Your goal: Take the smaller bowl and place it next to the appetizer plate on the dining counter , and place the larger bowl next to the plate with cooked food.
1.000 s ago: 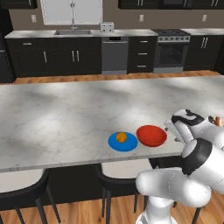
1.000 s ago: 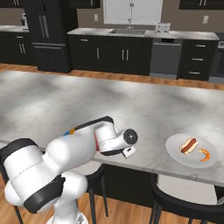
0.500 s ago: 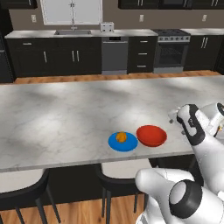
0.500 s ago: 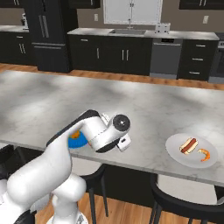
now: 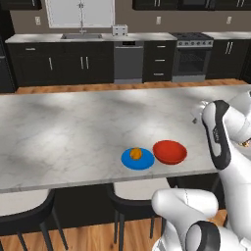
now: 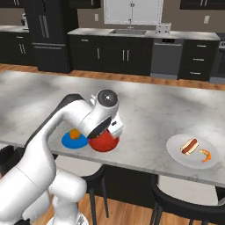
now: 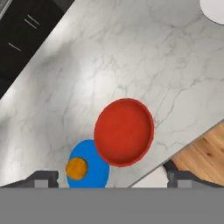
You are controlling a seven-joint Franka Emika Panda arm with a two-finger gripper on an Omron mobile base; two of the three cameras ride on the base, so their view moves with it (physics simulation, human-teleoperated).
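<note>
The smaller bowl (image 7: 124,131), shallow and glossy red, sits upright on the dining counter (image 5: 63,132) close to its near edge. Its rim meets the appetizer plate (image 7: 92,168), a small blue disc carrying an orange food ball (image 7: 77,168). Both also show as the bowl (image 5: 169,152) and plate (image 5: 138,159) in the left base view, and as the bowl (image 6: 104,143) and plate (image 6: 71,140) in the right base view. My gripper (image 7: 113,178) hangs above the red bowl, open wide and empty. The plate with cooked food (image 6: 192,150) lies further right along the counter. The larger bowl is out of view.
Black stools (image 5: 135,201) stand tucked under the counter's near edge, another stool (image 6: 180,204) to the right. Across a wooden floor runs a dark cabinet wall with a sink, a dishwasher and a black oven (image 5: 191,56). Bare marble stretches left and behind the plates.
My hand has risen up and over the red bowl, and its jaws have spread a little wider. The bowl stays on the counter beside the blue plate.
</note>
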